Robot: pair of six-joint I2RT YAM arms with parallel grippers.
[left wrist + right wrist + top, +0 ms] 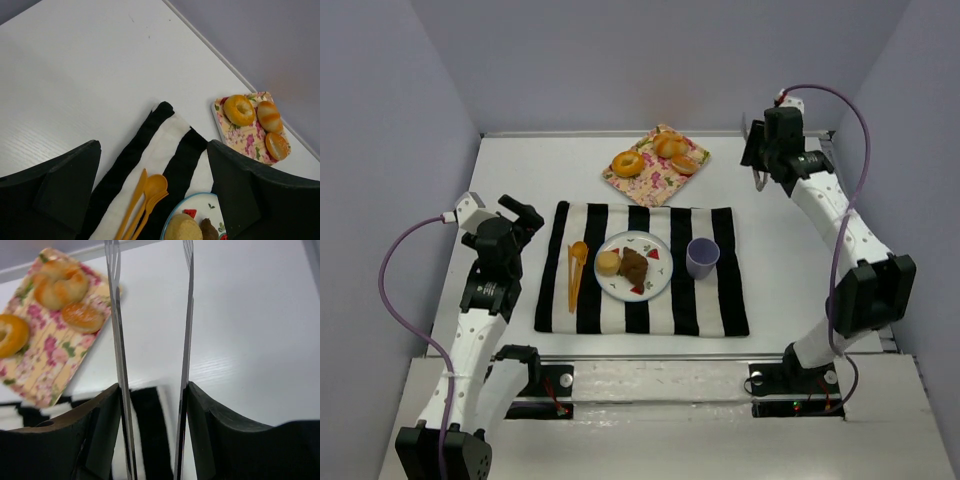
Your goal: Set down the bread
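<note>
Right gripper: clenched on a pair of metal tongs. One finger presses each tong arm from outside. The arms stand apart, with nothing between them. Only bare white surface shows in the gap ahead of this gripper.

Bread, first group: three pieces lie on a floral tray, ahead of the right gripper and to its left, apart from the tongs. The croissant is farthest ahead. The glazed bun is just beside it and nearest the tongs. The bagel is farthest to the left.

Left gripper: released, fingers spread wide, holding nothing. It hangs above the surface just off the edge of the striped cloth.

Bread, second group: a round bun sits on the white plate, to the right of the left gripper on the cloth. It touches a brown piece.

Other items on the cloth: orange utensils lie between the left gripper and the plate. A purple cup stands just to the right of the plate.
</note>
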